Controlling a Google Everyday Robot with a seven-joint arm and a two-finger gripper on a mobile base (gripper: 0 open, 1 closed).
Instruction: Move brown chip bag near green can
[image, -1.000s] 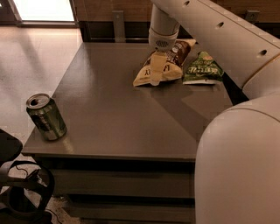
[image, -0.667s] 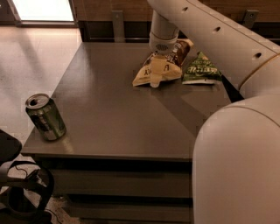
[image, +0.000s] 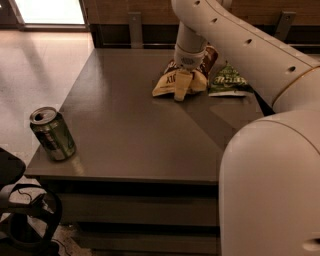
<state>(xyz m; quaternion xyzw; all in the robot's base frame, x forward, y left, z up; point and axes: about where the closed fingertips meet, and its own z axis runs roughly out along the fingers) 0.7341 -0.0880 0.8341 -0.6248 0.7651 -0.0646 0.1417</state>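
Observation:
The brown chip bag (image: 165, 84), cream-yellow and dark brown, lies at the far right of the dark table (image: 135, 125). My gripper (image: 181, 86) comes down on it from above and is closing on its middle, with one pale finger (image: 180, 90) showing in front of the bag. The bag's rear part is hidden behind the wrist. The green can (image: 52, 133) stands upright at the table's near left corner, far from the bag.
A smaller green chip bag (image: 227, 80) lies just right of the brown one. My white arm (image: 260, 55) and body (image: 272, 190) fill the right side. A dark wall with posts runs behind the table. Black gear (image: 20, 215) sits on the floor at lower left.
The gripper has come down slightly onto the brown chip bag, which has not shifted on the table. The can and the green bag have not moved.

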